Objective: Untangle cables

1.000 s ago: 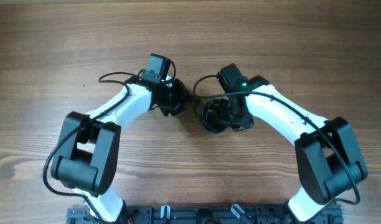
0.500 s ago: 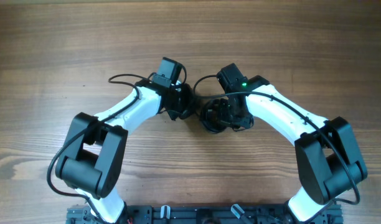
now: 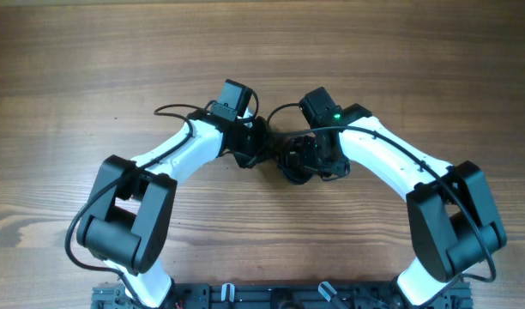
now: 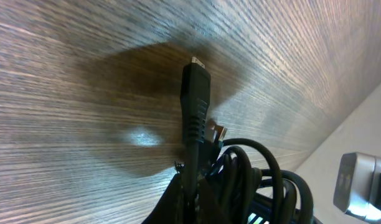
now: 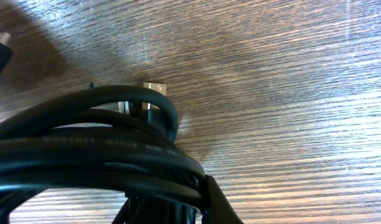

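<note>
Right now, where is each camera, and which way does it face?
Overhead: above the table, facing straight down; left arm and right arm show.
Left wrist: on left arm, facing the wood; a plug up close.
Right wrist: on right arm, facing the wood; a dark finger shows.
Both wrist views share the cables.

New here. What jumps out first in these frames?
The black knot of cables in the middle of the wooden table, with the left end effector and right end effector pressed in on either side of it. Left wrist view: one black plug stands up, metal tip showing. Right wrist view: the bundle fills the frame, a silver connector behind it.
</note>
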Robot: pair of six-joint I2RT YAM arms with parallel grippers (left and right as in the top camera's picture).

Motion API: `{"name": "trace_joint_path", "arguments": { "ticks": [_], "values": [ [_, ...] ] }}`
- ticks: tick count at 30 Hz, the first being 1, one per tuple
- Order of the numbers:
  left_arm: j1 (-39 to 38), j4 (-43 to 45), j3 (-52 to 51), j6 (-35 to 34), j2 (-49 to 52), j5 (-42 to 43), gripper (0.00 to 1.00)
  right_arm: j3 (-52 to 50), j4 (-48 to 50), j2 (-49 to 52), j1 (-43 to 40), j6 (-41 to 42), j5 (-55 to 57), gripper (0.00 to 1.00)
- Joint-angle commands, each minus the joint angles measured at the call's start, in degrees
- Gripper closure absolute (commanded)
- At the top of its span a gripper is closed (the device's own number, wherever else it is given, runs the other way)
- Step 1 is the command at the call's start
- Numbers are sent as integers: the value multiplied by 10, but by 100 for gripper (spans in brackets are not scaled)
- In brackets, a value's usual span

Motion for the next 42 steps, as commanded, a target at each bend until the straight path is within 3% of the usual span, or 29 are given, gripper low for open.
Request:
{"name": "trace_joint_path", "arguments": {
  "ticks": [1, 10, 12, 16, 18, 21, 23, 29, 36, 42],
  "values": [
    [-33, -1, -2, 12, 2, 4, 96, 13, 8, 15, -1, 30, -18, 96],
    [-19, -36, -1, 98, -40, -57, 94, 13, 8, 15, -2, 30, -18, 96],
    [-8, -56, -1, 105, -69, -92, 88, 13, 8, 15, -2, 30, -18, 96],
    [-2, -102, -1, 128, -126, -174, 64, 13, 11, 15, -2, 27, -32, 96],
    [-2, -122, -1, 146, -147, -198, 61, 13, 12, 15, -2, 26, -50, 96],
    [-2, -142, -1, 173, -157, -199, 68, 13, 14, 15, -2, 26, -62, 96],
    [-2, -171, -1, 169, -156, -194, 79, 13, 15, 15, -2, 31, -66, 96],
    [-2, -233, -2, 90, -148, -138, 94, 13, 18, 15, -2, 41, -66, 95],
    [-2, -187, -2, 26, -144, -128, 82, 13, 17, 15, -2, 40, -67, 95],
    [-2, -185, -3, -13, -123, -121, 84, 13, 15, 15, -2, 39, -70, 95]
  ]
}}
